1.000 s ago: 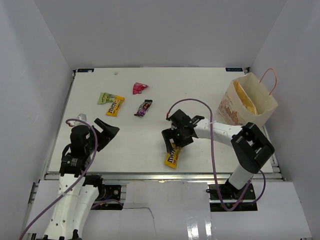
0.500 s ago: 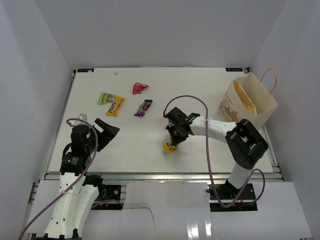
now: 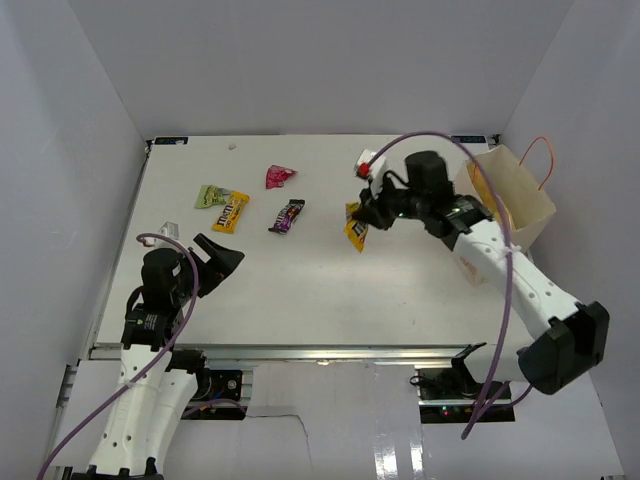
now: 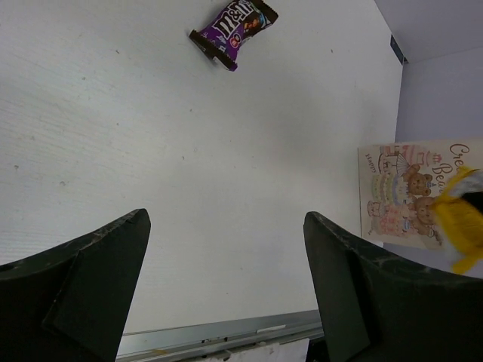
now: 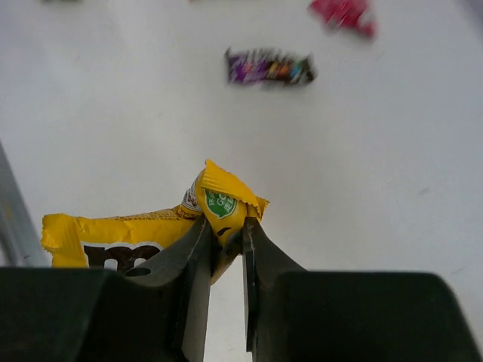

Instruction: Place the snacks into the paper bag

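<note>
My right gripper (image 3: 368,217) (image 5: 226,230) is shut on a yellow candy pack (image 3: 355,228) (image 5: 155,230), which hangs above the table left of the paper bag (image 3: 505,205) (image 4: 411,192). The bag stands upright at the right edge with a chip bag (image 3: 490,197) inside. A second yellow candy pack (image 3: 231,211), a light green packet (image 3: 209,195), a pink wrapper (image 3: 279,176) (image 5: 343,13) and a dark purple bar (image 3: 287,215) (image 4: 232,30) (image 5: 269,68) lie on the far left half of the table. My left gripper (image 3: 215,256) (image 4: 226,290) is open, raised above the table near the front left, holding nothing.
White walls enclose the table on three sides. The metal front rail (image 3: 320,350) (image 4: 219,335) runs along the near edge. A purple cable (image 3: 440,140) arcs over my right arm. The bag's orange cord handle (image 3: 545,160) sticks up at the right wall.
My right gripper closed on the yellow candy pack near the front centre, lifted it, and carried it back and rightward toward the paper bag. The left arm stayed put.
</note>
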Controlling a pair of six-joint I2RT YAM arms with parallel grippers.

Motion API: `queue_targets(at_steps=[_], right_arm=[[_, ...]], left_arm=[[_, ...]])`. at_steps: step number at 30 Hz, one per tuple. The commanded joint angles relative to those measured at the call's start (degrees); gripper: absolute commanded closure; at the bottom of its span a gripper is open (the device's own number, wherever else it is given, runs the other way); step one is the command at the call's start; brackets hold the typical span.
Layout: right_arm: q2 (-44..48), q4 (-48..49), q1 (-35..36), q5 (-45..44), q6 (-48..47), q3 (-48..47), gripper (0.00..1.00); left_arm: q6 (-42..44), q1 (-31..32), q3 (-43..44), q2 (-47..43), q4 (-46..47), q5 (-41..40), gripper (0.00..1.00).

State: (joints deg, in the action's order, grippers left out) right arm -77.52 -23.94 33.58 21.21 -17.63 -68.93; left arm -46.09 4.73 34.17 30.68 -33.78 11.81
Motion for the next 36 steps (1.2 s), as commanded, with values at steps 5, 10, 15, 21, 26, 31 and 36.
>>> queue_targets(at_steps=[5, 10, 15, 21, 26, 31, 36], right_arm=[[7.2, 2.5, -20.3, 13.2, -15.7, -21.5, 0.92], [4.5, 2.4, -38.2, 16.4, -13.5, -33.4, 0.92], [0.8, -4.4, -48.7, 21.9, -22.4, -36.1, 0.92], [-5.9, -16.6, -49.3, 19.3, -42.1, -38.3, 0.92], [-15.3, -29.4, -49.3, 15.4, -52.8, -46.8, 0.92], [-18.2, -37.7, -46.0, 8.4, -62.8, -49.2, 0.89], [-14.6, -36.1, -42.5, -2.3, -74.0, -40.2, 0.88]], left_arm=[[2.1, 0.0, 0.5, 0.7, 4.2, 2.7, 0.07], [3.4, 0.0, 1.2, 2.3, 6.7, 4.1, 0.07], [6.2, -0.1, 2.6, 8.1, 10.0, 6.6, 0.07], [9.5, 0.0, 4.4, 18.9, 18.7, 10.5, 0.07], [11.0, 0.0, 7.0, 27.8, 24.1, 13.0, 0.07], [13.2, 0.2, 8.3, 34.2, 27.2, 15.5, 0.07], [12.2, 0.5, 8.1, 37.3, 30.6, 16.6, 0.07]])
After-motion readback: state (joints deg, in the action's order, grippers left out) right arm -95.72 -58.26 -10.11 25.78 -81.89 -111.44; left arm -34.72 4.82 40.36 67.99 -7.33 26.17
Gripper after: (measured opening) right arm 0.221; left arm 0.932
